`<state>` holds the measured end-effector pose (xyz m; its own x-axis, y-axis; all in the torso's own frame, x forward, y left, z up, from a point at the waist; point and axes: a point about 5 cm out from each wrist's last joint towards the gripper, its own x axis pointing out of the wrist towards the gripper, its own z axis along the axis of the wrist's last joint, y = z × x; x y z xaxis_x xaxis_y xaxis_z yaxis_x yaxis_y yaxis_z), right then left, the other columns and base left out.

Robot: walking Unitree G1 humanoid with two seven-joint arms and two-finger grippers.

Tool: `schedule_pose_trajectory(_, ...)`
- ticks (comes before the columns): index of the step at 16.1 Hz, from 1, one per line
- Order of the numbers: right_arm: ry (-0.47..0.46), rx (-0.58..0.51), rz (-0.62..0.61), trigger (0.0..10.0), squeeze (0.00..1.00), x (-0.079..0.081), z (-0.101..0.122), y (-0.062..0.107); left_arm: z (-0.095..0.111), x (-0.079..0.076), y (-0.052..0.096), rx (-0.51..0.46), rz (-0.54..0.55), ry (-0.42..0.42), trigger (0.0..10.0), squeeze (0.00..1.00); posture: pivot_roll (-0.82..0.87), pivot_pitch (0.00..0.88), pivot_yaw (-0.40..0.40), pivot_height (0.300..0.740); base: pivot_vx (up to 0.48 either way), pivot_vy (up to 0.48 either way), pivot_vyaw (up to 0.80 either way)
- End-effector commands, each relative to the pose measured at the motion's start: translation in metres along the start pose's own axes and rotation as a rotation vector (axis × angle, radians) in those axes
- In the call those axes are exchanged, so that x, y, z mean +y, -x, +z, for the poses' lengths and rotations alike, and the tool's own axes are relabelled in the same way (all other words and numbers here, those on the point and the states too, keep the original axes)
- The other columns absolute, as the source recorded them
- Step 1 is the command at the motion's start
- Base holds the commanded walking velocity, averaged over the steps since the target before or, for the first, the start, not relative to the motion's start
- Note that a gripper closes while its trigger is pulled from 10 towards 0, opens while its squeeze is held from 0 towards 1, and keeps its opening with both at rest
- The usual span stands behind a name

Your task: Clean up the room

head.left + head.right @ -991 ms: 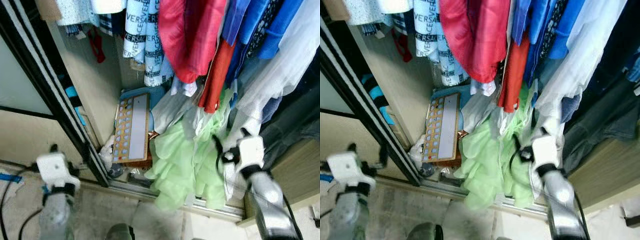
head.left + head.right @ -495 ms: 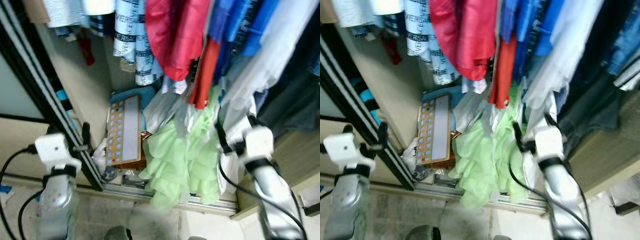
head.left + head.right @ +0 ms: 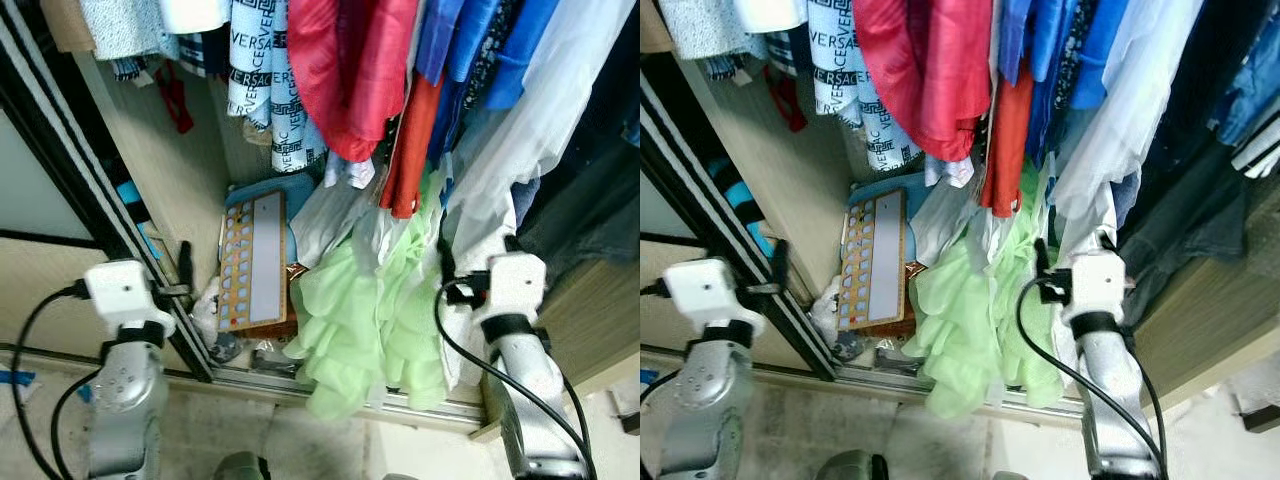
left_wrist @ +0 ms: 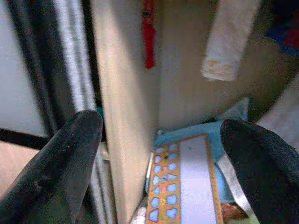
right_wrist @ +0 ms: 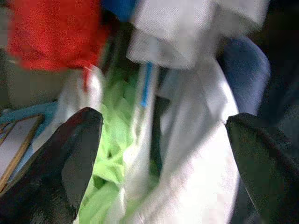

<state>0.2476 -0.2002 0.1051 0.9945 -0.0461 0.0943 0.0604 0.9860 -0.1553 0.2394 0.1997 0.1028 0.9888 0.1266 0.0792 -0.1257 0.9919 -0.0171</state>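
Fig.: open wardrobe seen from above, L to R. Sliding door frame (image 3: pixel 75 200) is shown at far L, its black track running down to the floor rail. Left gripper (image 3: pixel 183 268) is held just beside the wardrobe side panel (image 3: pixel 165 170), fingers spread wide w/ nothing between them; in the left wrist view the panel edge sits betw. the two fingers (image 4: pixel 56 163). Puzzle board (image 3: pixel 254 262) (orange frame, blue pieces) is leaned upright against a blue item at the wardrobe bottom, near the panel. Light green garment (image 3: pixel 365 320) is spilled over the bottom rail onto the floor edge, under the hanging red garment (image 3: pixel 345 70) and blue clothes (image 3: pixel 480 50). White garment (image 3: pixel 520 160) is hung at R; right gripper (image 3: pixel 447 270) is raised into it, fingers spread, nothing pinched.

Step in hand, as judged: green garment to be tucked back inside so the door can be shut. Advice: fabric should be gathered low near the rail, pushed inward, and the track checked clear; hanging clothes should not be snagged.
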Motion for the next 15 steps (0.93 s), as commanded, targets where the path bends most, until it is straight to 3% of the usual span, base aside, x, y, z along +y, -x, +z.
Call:
schedule_pose_trajectory(1, -0.025, 0.014, -0.011, 10.0, 0.0, -0.003, -0.001, 0.003, -0.001, 0.0, 0.0, 0.006, -0.022, -0.022, 10.0, 0.0, -0.09, 0.0, 0.067, 0.74, 0.0, 0.0, 0.0)
schedule_pose_trajectory(3, -0.032, 0.022, 0.044, 10.0, 0.0, 0.01, -0.003, 0.007, -0.006, 0.001, 0.001, 0.022, -0.03, -0.034, 10.0, 0.0, -0.08, 0.0, 0.065, 0.74, 0.0, 0.0, 0.0)
schedule_pose_trajectory(5, -0.068, -0.005, 0.088, 10.0, 0.0, 0.025, 0.005, -0.004, -0.012, 0.01, 0.005, 0.04, 0.019, -0.064, 10.0, 0.0, -0.08, 0.0, 0.063, 0.74, 0.0, 0.0, 0.0)
schedule_pose_trajectory(9, -0.09, 0.009, 0.081, 10.0, 0.0, 0.029, 0.005, -0.005, -0.018, -0.001, 0.014, 0.059, 0.011, -0.021, 10.0, 0.0, -0.09, 0.0, 0.052, 0.74, 0.0, 0.0, 0.0)
schedule_pose_trajectory(15, -0.07, 0.048, 0.1, 10.0, 0.0, 0.026, 0.0, 0.001, -0.019, -0.009, 0.019, 0.069, -0.007, -0.006, 10.0, 0.0, -0.09, 0.0, 0.03, 0.74, 0.0, 0.0, -0.78)
